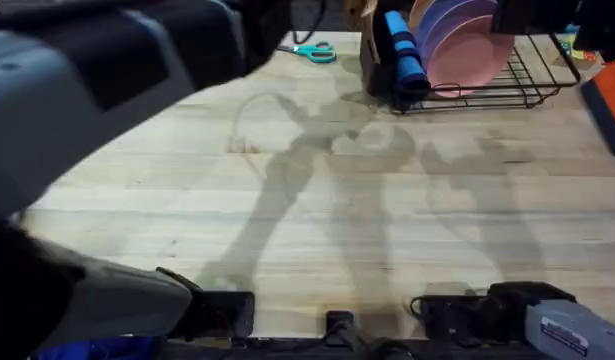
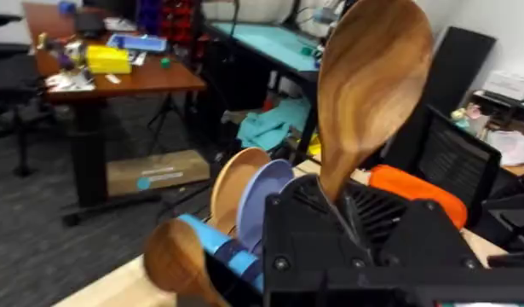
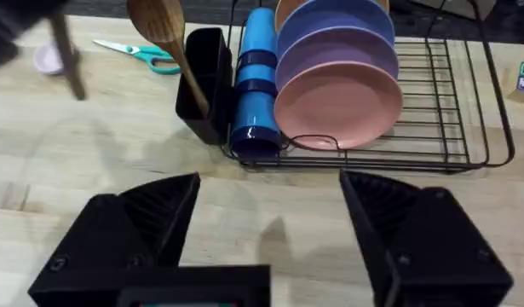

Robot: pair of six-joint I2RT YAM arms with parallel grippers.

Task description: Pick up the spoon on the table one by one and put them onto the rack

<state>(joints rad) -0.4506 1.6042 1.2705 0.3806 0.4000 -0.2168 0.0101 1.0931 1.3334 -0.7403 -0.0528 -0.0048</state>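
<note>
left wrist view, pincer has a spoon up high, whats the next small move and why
Probably carry it toward the utensil holder on the rack and lower it in handle-first. The left pincer grips a spoon by its handle, bowl up, and another spoon already stands in that holder.

A grey carpeted floor (image 2: 40, 213) fills the room beyond the bench. On it stands a brown desk (image 2: 117, 77) on a dark leg, its top crowded with a yellow box (image 2: 108, 58), a blue tray (image 2: 138, 41) and loose papers. A flat cardboard box (image 2: 155, 170) lies under the desk. Behind, a bench with a teal top (image 2: 262, 43) runs along the wall, with teal cloth (image 2: 266, 128) heaped beneath it. Part of a black office chair (image 2: 10, 81) shows at one side. A black panel (image 2: 462, 60) leans against a pale wall (image 2: 492, 26). Soft shadows fall on the pale wood.
</note>
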